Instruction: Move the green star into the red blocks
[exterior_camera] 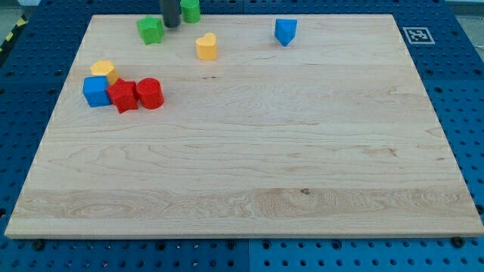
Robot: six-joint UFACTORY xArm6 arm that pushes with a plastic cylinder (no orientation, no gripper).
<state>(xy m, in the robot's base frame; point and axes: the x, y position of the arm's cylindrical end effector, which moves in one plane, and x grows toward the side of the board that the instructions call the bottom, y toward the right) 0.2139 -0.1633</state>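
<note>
The green star (pixel 150 30) lies near the view's top left of the wooden board. My tip (pixel 172 25) stands just to the star's right, between it and a second green block (pixel 190 10) at the top edge. The two red blocks sit lower left: a red star (pixel 122 95) and a red cylinder (pixel 150 93), touching side by side. The green star is well above them, apart from them.
A blue cube (pixel 95 91) touches the red star's left side, with a yellow block (pixel 103 71) just above it. A yellow heart (pixel 206 47) lies right of my tip. A blue block (pixel 285 31) sits at top centre-right. The wooden board (pixel 257 174) ends close above the green blocks.
</note>
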